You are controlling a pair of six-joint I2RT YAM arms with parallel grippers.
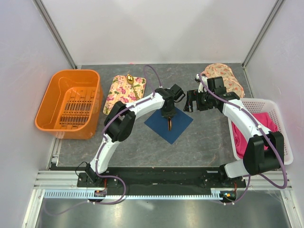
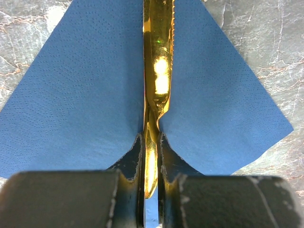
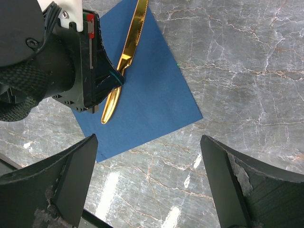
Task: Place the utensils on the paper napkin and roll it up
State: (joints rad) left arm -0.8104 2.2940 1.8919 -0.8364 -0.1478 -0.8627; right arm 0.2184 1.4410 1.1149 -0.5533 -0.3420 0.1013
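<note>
From above, my left claw (image 1: 169, 118) is mid-frame, pinching the knife (image 1: 169, 125) over the napkin (image 1: 181, 121). The knife's long side points down the frame, toward my base. A spoon (image 1: 129, 79) lies on the tray (image 1: 118, 95), upper left, nearer my left arm.

In my left wrist view the knife runs straight up the middle, with blue on both sides.

In my right wrist view my right claw (image 3: 148, 140) is wide and holds nothing. There is bare table to the right.

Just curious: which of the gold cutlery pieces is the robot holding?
The knife over the dark blue napkin, its handle pinched by the jaws of the left gripper. The other piece, a spoon, lies untouched on the floral tray.
</note>
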